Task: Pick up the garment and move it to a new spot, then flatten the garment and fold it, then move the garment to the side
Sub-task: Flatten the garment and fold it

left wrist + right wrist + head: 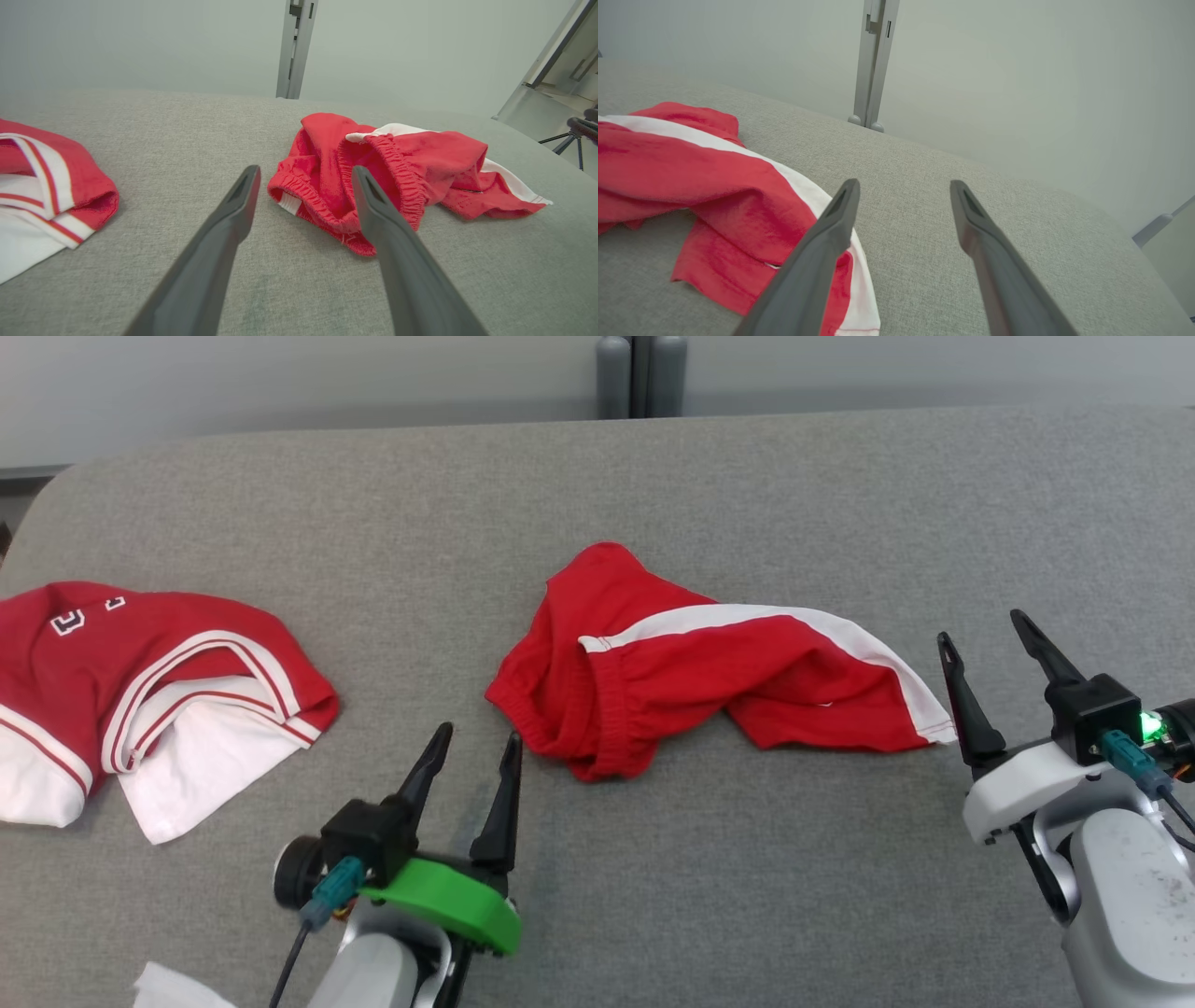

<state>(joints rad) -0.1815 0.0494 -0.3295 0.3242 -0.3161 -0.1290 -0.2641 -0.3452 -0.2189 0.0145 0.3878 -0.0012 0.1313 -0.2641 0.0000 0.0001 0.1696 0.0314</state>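
Head view — crumpled red shorts (691,681), white-striped, elastic-waisted; grey woven surface (653,476); left gripper (478,733) and right gripper (981,625) gape empty.

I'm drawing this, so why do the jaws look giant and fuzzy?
Left wrist view: the close wide lens stretches the jaws, soft near the bottom edge. Right wrist view: same, and the grey table slants. Head view: sharp, even light, faint shadow under the red shorts.

The red-and-white jersey (159,681) at the left of the bench (653,504) carries a white outlined character (67,620), perhaps a numeral, too skewed to read for certain; the smaller white mark (114,604) beside it is illegible.
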